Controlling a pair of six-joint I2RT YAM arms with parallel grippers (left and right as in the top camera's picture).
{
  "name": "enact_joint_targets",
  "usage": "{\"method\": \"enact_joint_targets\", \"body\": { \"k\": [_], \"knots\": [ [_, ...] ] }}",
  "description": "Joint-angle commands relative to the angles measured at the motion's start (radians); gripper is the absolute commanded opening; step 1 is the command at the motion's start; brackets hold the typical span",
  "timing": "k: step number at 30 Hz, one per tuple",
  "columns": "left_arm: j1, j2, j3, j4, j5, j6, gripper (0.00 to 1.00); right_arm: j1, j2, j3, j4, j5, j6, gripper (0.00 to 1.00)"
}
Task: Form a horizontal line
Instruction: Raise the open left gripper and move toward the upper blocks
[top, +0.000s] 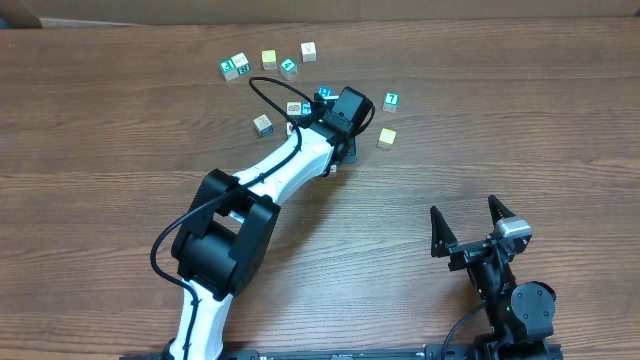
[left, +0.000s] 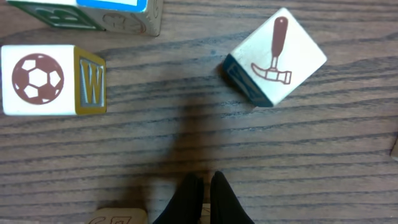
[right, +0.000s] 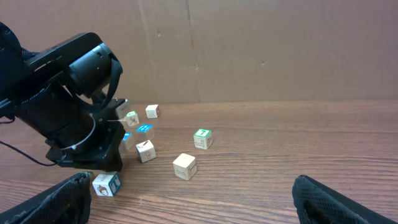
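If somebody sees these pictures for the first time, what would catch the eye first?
The white and black left arm stretches diagonally across the table into scattered small blocks. Close up in the left wrist view, a hammer block sits turned at the right and a soccer ball block at the left.

From above, we look down at a slant on the surface. Our left wrist view hangs close over the wood, facing down; our right wrist view sits low, looking across at the same scattered blocks.
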Motion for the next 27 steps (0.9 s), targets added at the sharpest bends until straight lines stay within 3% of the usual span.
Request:
{"method": "enact_joint_targets", "body": {
  "k": [1,13,20,27],
  "knots": [
    [-0.006,0.017,0.012,-0.008,-0.003,0.008,0.04,-0.002,-0.004,-0.010,0.006,0.009,-0.003,1.00],
    [-0.013,0.016,0.102,-0.006,-0.008,0.078,0.04,-0.002,-0.004,-0.010,0.006,0.009,-0.003,1.00],
    [-0.040,0.008,0.212,-0.111,-0.055,0.096,0.04,-0.002,-0.004,-0.010,0.006,0.009,-0.003,1.00],
    [-0.047,-0.005,0.212,-0.213,0.001,0.071,0.04,-0.002,-0.004,-0.010,0.006,0.009,-0.003,1.00]
  ]
}}
